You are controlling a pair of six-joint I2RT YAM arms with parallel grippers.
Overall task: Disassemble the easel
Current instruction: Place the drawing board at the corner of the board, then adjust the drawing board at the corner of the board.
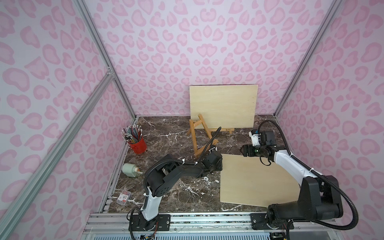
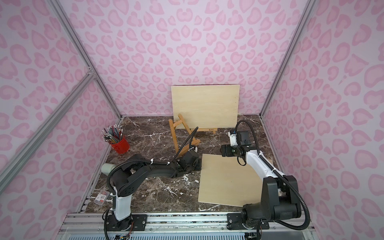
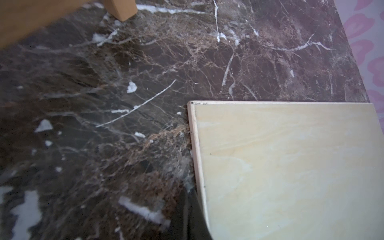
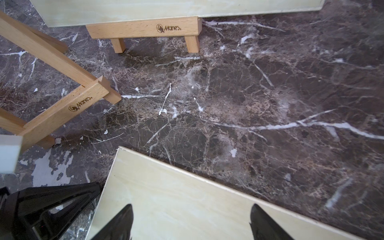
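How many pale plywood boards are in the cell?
2. One board stands on a small wooden easel by the back wall; the other board lies flat on the marble tabletop.

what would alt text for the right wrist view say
A pale rectangular wooden board lies flat on a dark brown marble tabletop, with the black jaws of the right gripper spread wide over it. Beyond, a small light wooden easel holds a second pale board upright, and a twin easel sits nearer.
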